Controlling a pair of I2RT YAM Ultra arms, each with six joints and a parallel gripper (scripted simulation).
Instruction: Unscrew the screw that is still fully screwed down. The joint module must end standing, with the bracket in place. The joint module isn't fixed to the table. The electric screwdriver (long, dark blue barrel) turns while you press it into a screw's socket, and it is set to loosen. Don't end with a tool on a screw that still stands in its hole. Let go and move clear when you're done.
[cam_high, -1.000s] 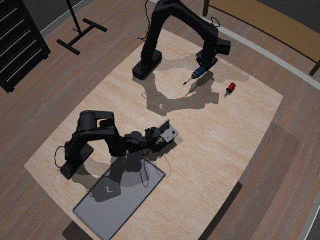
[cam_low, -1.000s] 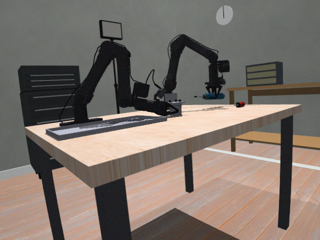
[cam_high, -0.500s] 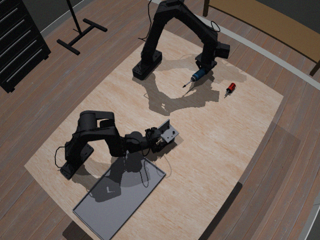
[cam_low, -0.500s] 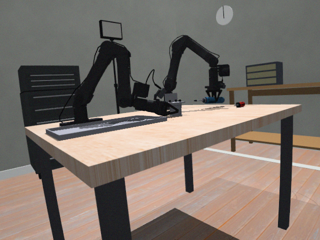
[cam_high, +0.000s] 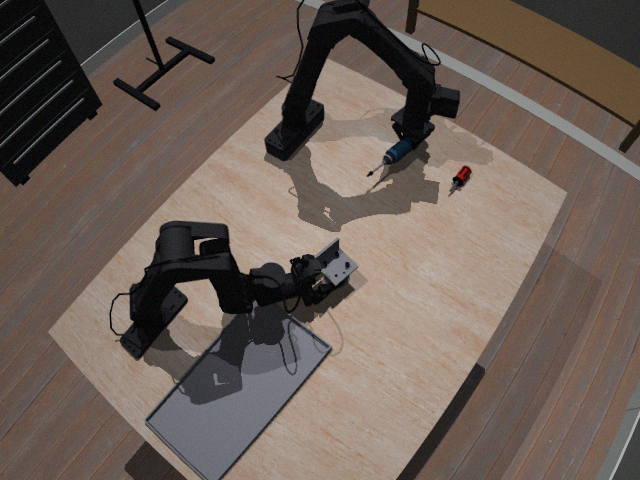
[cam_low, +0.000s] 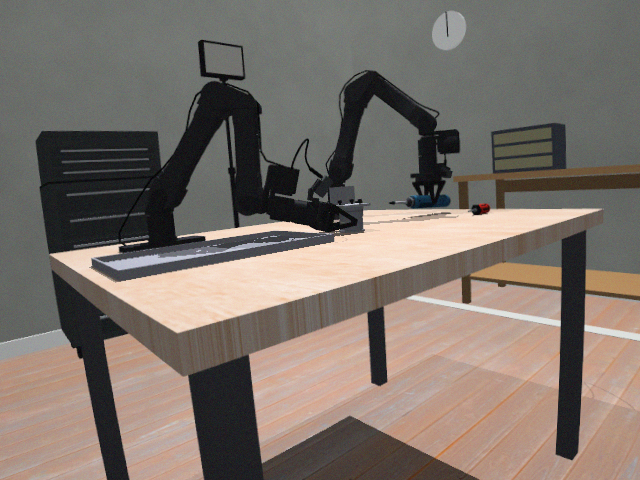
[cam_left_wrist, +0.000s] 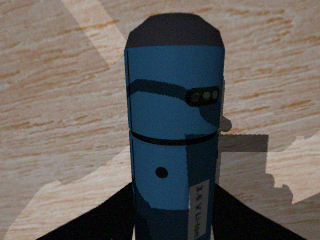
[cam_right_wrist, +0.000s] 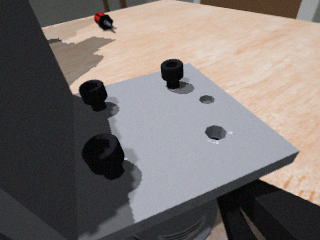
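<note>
Three black socket-head screws (cam_right_wrist: 172, 70) are standing proud of the flat part of the grey L-shaped metal bracket (cam_high: 338, 267) (cam_low: 350, 204) (cam_right_wrist: 160, 130), two round holes showing beside them. Beneath, the grey joint module (cam_low: 358, 222) (cam_right_wrist: 197, 225) is standing upright on the pale wooden desk (cam_high: 439, 284) (cam_low: 310, 273) (cam_right_wrist: 250, 50), the partly open right hand (cam_high: 330, 281) (cam_low: 348, 219) gripping it. Well apart, the left hand (cam_high: 413, 138) (cam_low: 430, 200) (cam_left_wrist: 172, 192), a bit under half open, is holding the blue-barrelled electric screwdriver (cam_high: 398, 151) (cam_low: 426, 201) (cam_left_wrist: 175, 115) sideways above the desk. A red-and-black screwdriver (cam_high: 462, 175) (cam_low: 480, 208) (cam_right_wrist: 103, 20) is lying nearby; a grey rectangular tray (cam_high: 268, 404) (cam_low: 217, 260) is resting near the module.
</note>
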